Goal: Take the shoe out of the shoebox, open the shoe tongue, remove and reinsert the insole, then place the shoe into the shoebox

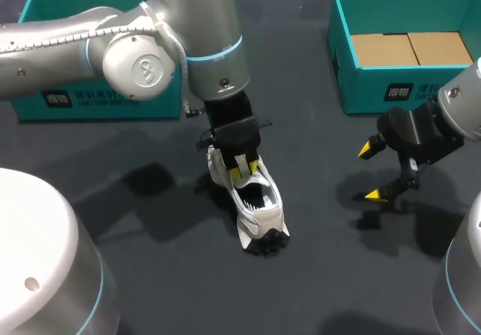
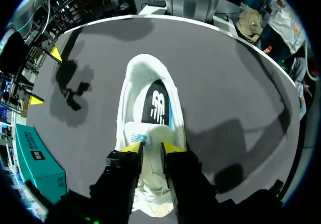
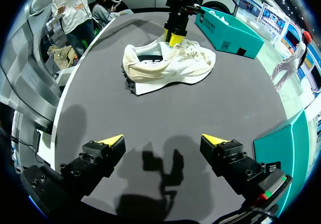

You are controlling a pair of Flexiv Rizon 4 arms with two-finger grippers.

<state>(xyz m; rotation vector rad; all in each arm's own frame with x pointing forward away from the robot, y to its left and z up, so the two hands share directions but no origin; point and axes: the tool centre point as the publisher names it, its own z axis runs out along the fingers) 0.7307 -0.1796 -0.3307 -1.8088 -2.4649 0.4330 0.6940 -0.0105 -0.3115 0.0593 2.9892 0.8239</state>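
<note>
Left pincer (image 2: 152, 146) pinches shoe (image 2: 150, 83) on dark table (image 2: 230, 83).

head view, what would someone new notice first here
The white shoe standing alone in the middle of the dark table draws the eye, with the left claw down on it from above, pinching the shoe tongue. Next comes the right claw, open and hanging over bare table to the shoe's right, and the open teal shoebox at the far right.
</note>
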